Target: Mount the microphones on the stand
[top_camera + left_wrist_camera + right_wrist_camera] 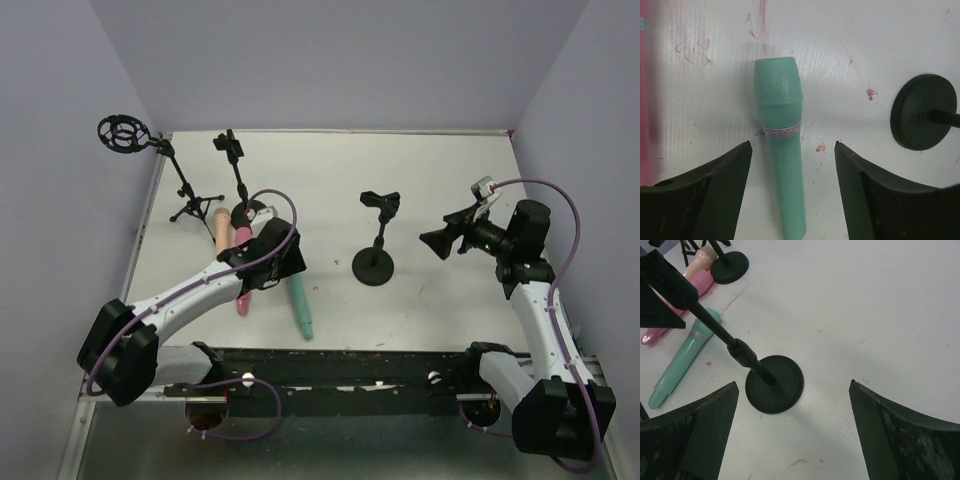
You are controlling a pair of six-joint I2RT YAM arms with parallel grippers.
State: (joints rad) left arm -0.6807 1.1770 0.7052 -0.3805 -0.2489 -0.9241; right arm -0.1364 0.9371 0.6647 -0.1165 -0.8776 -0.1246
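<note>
Three microphones, peach (221, 231), pink (243, 302) and green (300, 306), lie on the worktop (440, 180) among three stands, all counted from overhead. The left gripper (792, 146), fingers apart, straddles the green one without touching; the right gripper (793, 386) gapes to the right of a round-based stand (774, 384).

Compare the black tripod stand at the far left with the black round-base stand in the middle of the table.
The black tripod stand rests on three spread legs; the black round-base stand sits on a flat disc. The tripod stand's top carries a round ring mount; the round-base stand's top carries a small clip. Both are black, stand upright and hold nothing.
</note>
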